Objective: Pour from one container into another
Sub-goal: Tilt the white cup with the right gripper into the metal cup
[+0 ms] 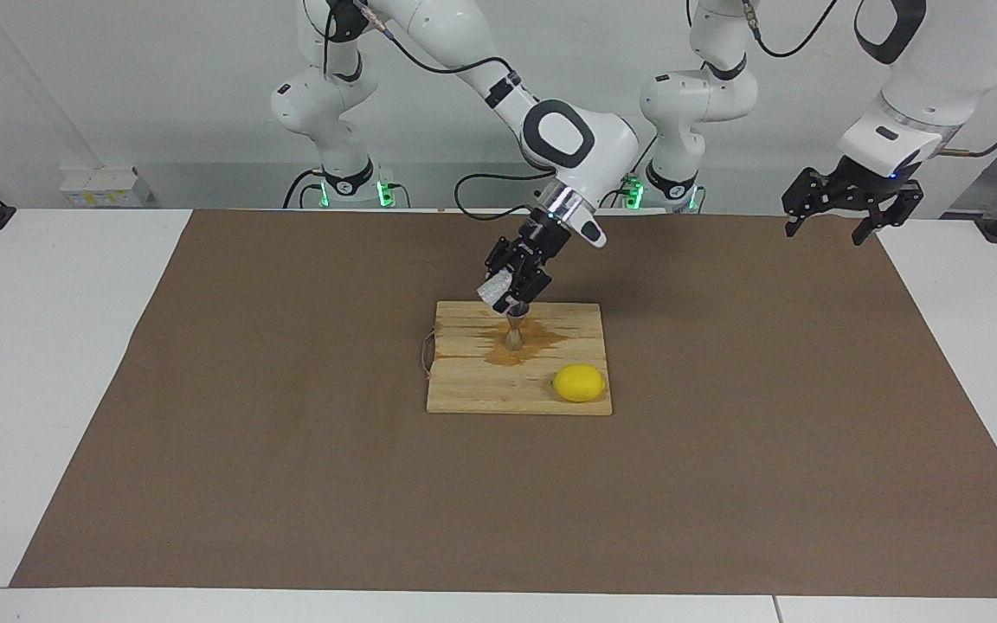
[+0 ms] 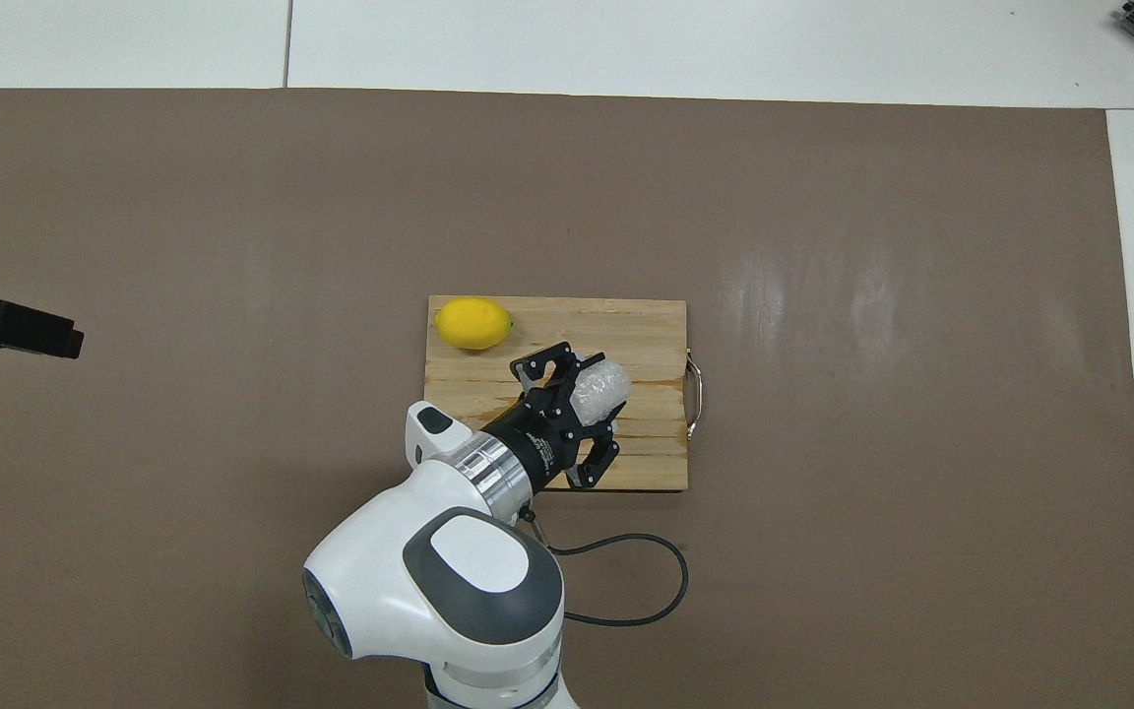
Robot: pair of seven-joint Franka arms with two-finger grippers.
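Observation:
My right gripper (image 1: 507, 292) is shut on the clear bumpy cup (image 1: 492, 292), which it holds tilted just above the small steel jigger (image 1: 513, 334). The jigger stands upright on the wooden cutting board (image 1: 477, 389), inside a dark wet stain (image 1: 542, 337). In the overhead view the cup (image 2: 598, 386) and the right gripper (image 2: 589, 402) cover the jigger. My left gripper (image 1: 838, 223) hangs open and empty in the air over the mat's corner at the left arm's end, where the arm waits.
A yellow lemon (image 1: 578, 382) lies on the board's corner farthest from the robots, toward the left arm's end. The board (image 2: 651, 320) has a metal handle (image 2: 695, 394) at the right arm's end. A brown mat (image 1: 291, 450) covers the table.

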